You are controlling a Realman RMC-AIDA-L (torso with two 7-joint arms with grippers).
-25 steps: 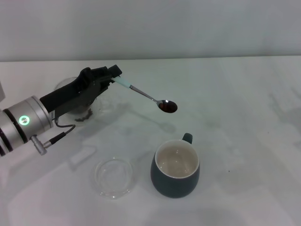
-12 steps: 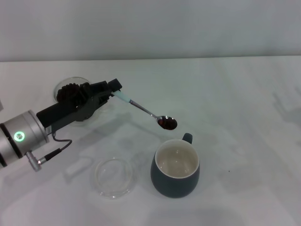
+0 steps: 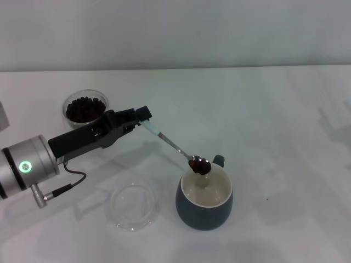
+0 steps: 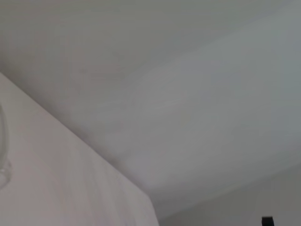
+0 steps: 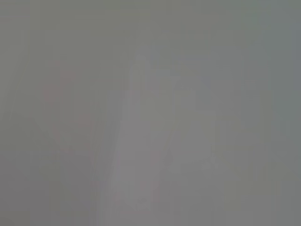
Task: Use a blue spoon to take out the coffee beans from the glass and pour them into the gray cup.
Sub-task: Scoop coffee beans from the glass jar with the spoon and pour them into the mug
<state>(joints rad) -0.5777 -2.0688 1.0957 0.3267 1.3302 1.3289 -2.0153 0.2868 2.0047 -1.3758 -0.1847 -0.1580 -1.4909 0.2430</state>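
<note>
In the head view my left gripper [image 3: 141, 116] is shut on the pale handle of the blue spoon [image 3: 174, 145]. The spoon slopes down to the right, and its bowl, loaded with dark coffee beans [image 3: 199, 165], hangs just over the far rim of the gray cup [image 3: 204, 209]. The cup's cream inside looks bare. At the back left stands the glass [image 3: 84, 107], filled with more coffee beans. My right gripper is out of view, and the wrist views show no object but a bit of clear glass at the left edge of the left one.
A flat clear glass saucer [image 3: 132, 206] lies on the white table [image 3: 285, 137] just left of the gray cup. The cup's handle [image 3: 218, 160] points away from me.
My left arm has moved a little, carrying the loaded spoon from just beyond the gray cup to its rim. The glass, earlier hidden behind the arm, now shows.
</note>
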